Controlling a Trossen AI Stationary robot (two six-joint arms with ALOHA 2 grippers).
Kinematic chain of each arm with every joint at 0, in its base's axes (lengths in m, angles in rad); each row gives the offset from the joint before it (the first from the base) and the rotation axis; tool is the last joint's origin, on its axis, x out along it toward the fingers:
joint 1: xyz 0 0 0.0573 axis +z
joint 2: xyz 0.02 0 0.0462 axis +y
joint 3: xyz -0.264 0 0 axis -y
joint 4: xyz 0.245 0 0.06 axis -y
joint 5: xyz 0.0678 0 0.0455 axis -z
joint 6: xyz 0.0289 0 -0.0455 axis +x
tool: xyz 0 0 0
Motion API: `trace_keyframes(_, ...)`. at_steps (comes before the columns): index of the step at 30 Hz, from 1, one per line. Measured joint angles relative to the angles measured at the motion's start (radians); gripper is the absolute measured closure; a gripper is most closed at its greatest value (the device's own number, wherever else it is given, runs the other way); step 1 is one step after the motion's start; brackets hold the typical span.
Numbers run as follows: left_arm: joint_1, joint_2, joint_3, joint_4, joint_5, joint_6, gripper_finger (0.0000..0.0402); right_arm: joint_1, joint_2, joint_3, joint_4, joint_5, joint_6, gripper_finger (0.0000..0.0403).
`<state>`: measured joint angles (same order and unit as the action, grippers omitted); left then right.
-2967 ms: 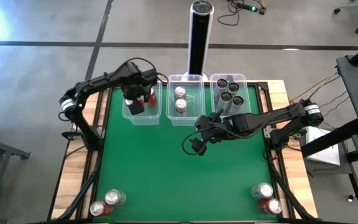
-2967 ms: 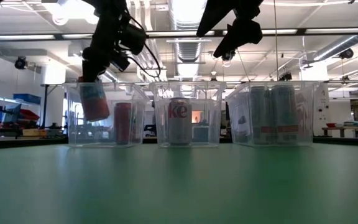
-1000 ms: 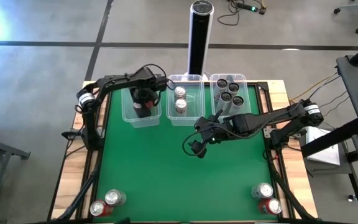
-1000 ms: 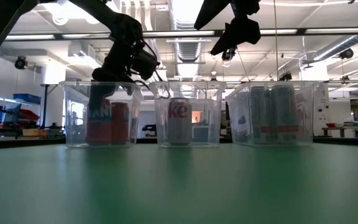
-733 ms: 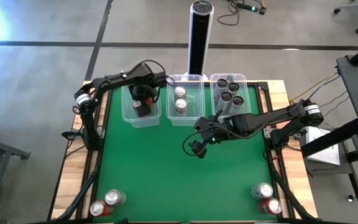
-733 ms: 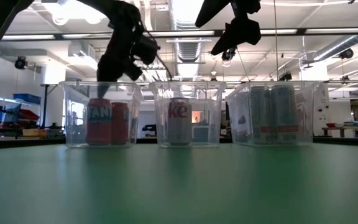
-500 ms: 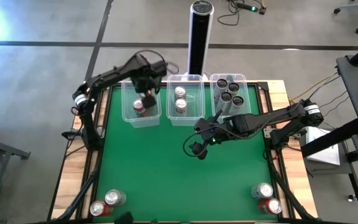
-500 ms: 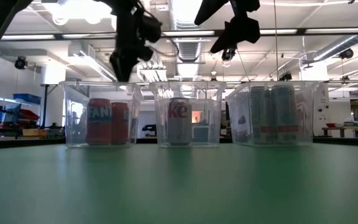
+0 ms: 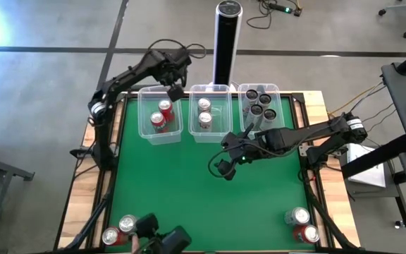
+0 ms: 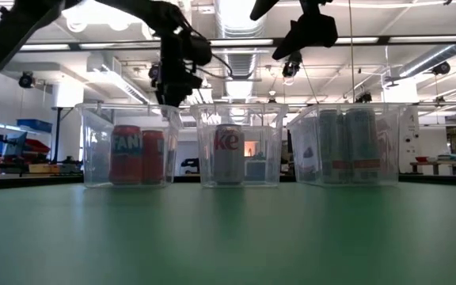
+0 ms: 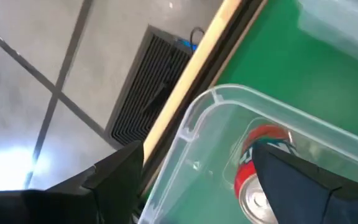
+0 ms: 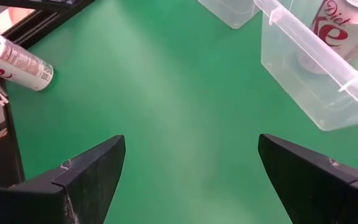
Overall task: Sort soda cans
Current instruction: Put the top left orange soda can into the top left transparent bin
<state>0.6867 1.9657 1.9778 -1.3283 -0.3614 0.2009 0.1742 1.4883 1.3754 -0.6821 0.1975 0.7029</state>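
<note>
The left gripper hangs above the back rim of the left tub, its jaws apart and holding nothing. In that tub stand two red cans. The middle tub holds two silver-white cans, one marked with red lettering in the low view, and the right tub holds what look like four or five dark-topped cans, though its near end is hidden by the right arm. The right gripper hovers over the green table just in front of the middle tub, jaws spread wide and empty. Two cans wait at the table's front left corner and two more at its front right corner.
</note>
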Motion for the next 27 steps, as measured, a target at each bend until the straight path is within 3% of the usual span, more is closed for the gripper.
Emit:
trace_keyframes(5,0.003,0.089,0.031,-0.057,-0.074,-0.017,0.0123,0.007,0.0,0.0,-0.009,-0.063,0.04,0.0039)
trace_keyframes(15,-0.007,0.19,0.194,-0.054,-0.045,-0.057,0.0123,0.022,-0.001,0.001,-0.031,-0.075,0.07,0.0039)
trace_keyframes(27,-0.009,0.177,0.234,-0.06,-0.013,-0.065,0.0123,0.022,-0.002,0.001,-0.051,-0.075,0.048,0.0039)
